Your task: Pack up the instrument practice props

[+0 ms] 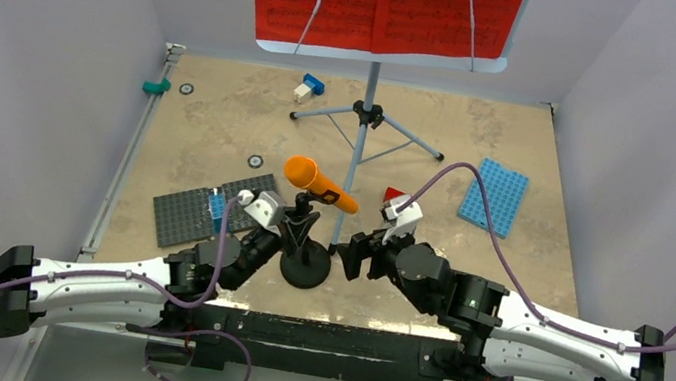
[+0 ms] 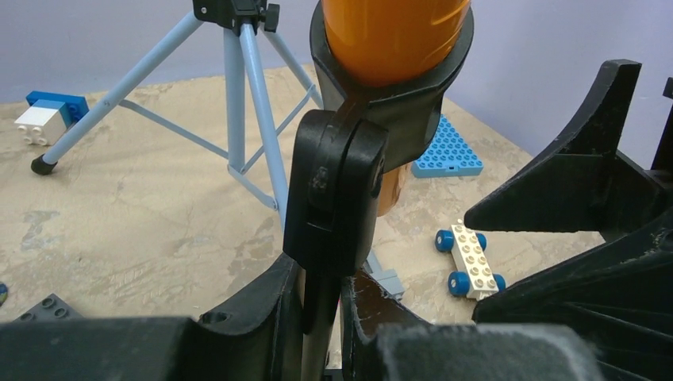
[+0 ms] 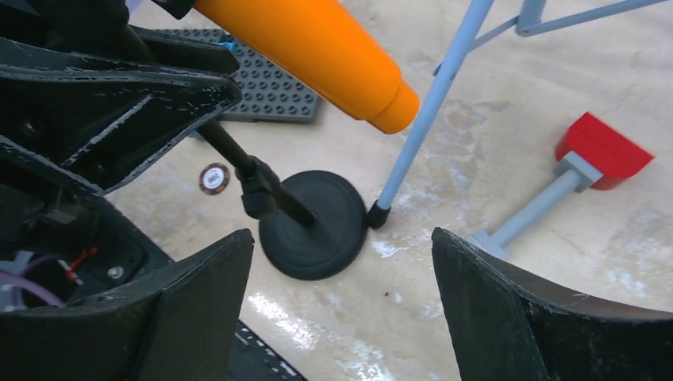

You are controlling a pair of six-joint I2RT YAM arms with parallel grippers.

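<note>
The orange toy microphone (image 1: 320,184) sits tilted in the clip of the small black mic stand (image 1: 304,266), near the table's front. My left gripper (image 1: 295,229) is shut on that stand's thin pole, just under the clip joint (image 2: 333,190); its jaws (image 2: 324,275) pinch the pole. My right gripper (image 1: 353,253) is open just right of the stand, holding nothing; its view shows the round base (image 3: 313,226) beyond its spread fingertips (image 3: 341,238). Behind stands the music stand on its tripod (image 1: 366,114), carrying red sheet-music pages (image 1: 383,0).
A grey studded plate (image 1: 209,212) lies left of the stand and a blue one (image 1: 493,196) at the right. The red-headed hammer (image 3: 591,155) lies beside a tripod foot (image 3: 379,214). A white wheeled brick (image 2: 472,259) and a blue-white brick (image 1: 309,86) lie loose.
</note>
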